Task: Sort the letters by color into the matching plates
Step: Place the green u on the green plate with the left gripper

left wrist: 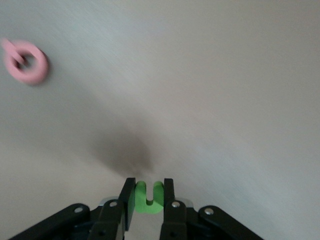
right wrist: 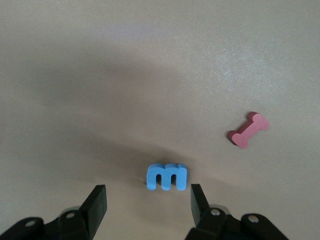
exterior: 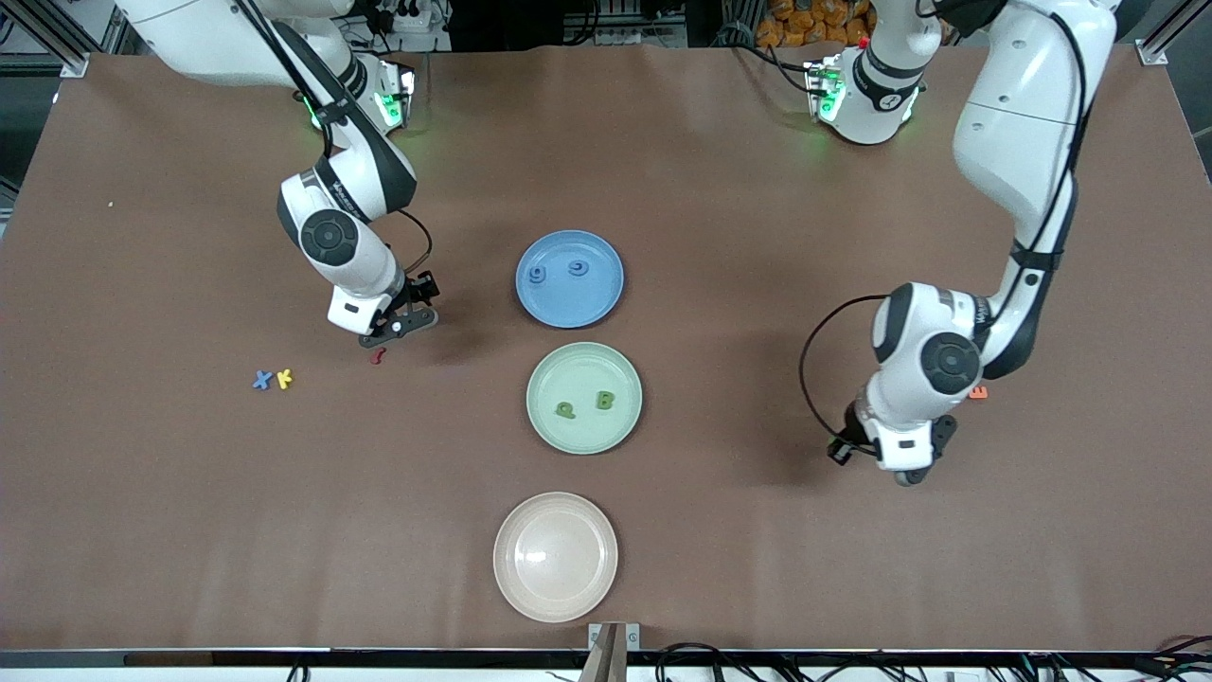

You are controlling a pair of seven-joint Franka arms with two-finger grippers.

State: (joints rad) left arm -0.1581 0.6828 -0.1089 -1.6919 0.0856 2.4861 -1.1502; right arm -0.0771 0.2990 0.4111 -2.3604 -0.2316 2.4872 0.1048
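Two blue letters lie in the blue plate and two green ones in the green plate — roughly half done. The left claw grips a green letter; the right claw stands open around a blue m. A blue X waits at nine o'clock on the brown surface; the cream plate sits empty at six.

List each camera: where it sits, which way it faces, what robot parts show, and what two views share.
Front view: high across the table, facing both arms, over the blue plate, green plate and cream plate.
Left wrist view: on the left arm, looking down past the left gripper shut on a green letter.
Right wrist view: on the right arm, looking down past the open right gripper at a blue letter m.
Shared: red bone-shaped piece, also in the front view.
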